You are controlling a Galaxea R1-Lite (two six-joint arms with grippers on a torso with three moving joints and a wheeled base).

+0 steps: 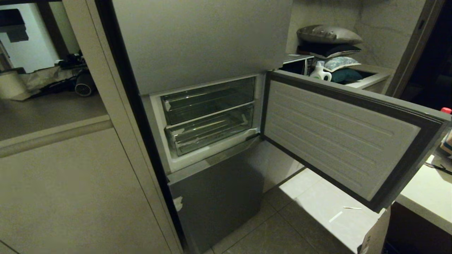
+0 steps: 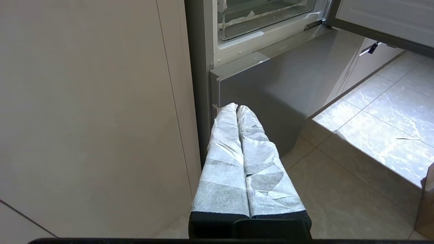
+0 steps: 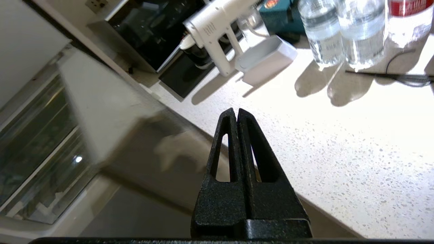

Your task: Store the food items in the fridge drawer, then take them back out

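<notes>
Although the fridge drawer (image 1: 212, 132) is seen pushed in behind the swung-open door (image 1: 339, 135), no food items can be made out in it or anywhere else. Its clear front, marked with whitish tape scraps, is left exposed, presumably so it can be reached. The right gripper (image 3: 236, 113) is held over the speckled countertop (image 3: 339, 145), jaws pressed together on nothing, water bottles (image 3: 339, 30) well beyond. The left gripper (image 2: 237, 107), paper-wrapped and likewise closed empty, is parked low beside the grey lower door (image 2: 271, 101).
</notes>
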